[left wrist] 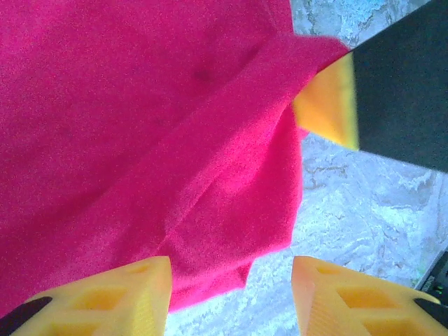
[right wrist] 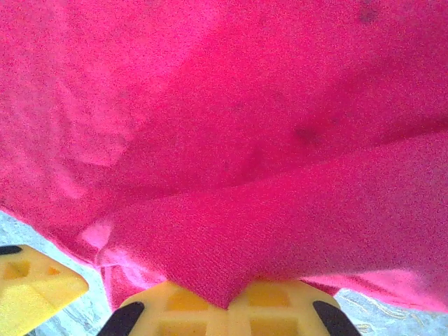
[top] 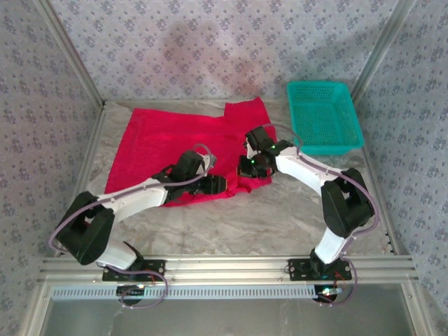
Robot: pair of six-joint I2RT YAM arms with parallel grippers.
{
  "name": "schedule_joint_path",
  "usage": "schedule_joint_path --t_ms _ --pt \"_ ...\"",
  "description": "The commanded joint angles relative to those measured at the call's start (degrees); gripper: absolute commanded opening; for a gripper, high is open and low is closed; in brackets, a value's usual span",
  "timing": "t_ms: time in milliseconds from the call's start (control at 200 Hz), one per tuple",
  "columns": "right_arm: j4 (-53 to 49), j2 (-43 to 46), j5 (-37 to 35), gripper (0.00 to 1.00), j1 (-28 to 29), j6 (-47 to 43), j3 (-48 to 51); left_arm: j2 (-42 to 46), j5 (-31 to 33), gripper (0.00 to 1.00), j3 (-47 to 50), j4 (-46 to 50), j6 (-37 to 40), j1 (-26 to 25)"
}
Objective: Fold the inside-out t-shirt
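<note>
The inside-out t-shirt (top: 175, 140) is bright red and lies spread over the back left and middle of the table, its near right corner bunched. My right gripper (top: 246, 166) is shut on that bunched hem; in the right wrist view its yellow fingers (right wrist: 175, 308) meet with a point of red cloth (right wrist: 224, 273) pinched between them. My left gripper (top: 220, 183) sits just left of it at the near edge of the t-shirt (left wrist: 140, 140). Its jaws (left wrist: 231, 269) stand open, with the cloth's edge and bare table in the gap.
A teal mesh basket (top: 324, 115) stands at the back right, close to the right arm. Patterned walls and metal frame posts enclose the table (top: 266, 217). The right gripper's yellow fingertip (left wrist: 329, 101) shows close ahead in the left wrist view.
</note>
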State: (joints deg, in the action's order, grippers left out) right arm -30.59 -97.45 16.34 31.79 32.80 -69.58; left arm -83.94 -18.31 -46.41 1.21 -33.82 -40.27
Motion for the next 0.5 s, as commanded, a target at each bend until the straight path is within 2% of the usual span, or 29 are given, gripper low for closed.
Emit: schedule_joint_path --t_ms 0,270,340,380,495 --pt "-2.46 -0.64 1.75 0.03 -0.72 0.19 -1.35 -3.38 -2.24 0.50 -3.58 -2.88 5.09 -0.44" --pt "-2.02 -3.44 4.38 0.07 -3.89 0.34 -3.46 -12.67 -6.55 0.50 -8.87 -2.81 6.31 -1.30" --pt "-2.02 -5.07 4.96 0.08 -4.43 0.34 -4.54 -13.69 -6.55 0.47 -9.02 -3.32 6.14 -1.30" --pt "-1.93 -5.92 5.32 0.09 -4.67 0.34 -5.22 -14.30 -6.60 0.41 -9.37 -3.28 6.22 -1.26" --pt "-2.56 -7.25 5.99 0.11 -5.36 -0.08 -6.58 -15.87 -6.22 0.07 -11.41 -1.50 6.25 -1.23"
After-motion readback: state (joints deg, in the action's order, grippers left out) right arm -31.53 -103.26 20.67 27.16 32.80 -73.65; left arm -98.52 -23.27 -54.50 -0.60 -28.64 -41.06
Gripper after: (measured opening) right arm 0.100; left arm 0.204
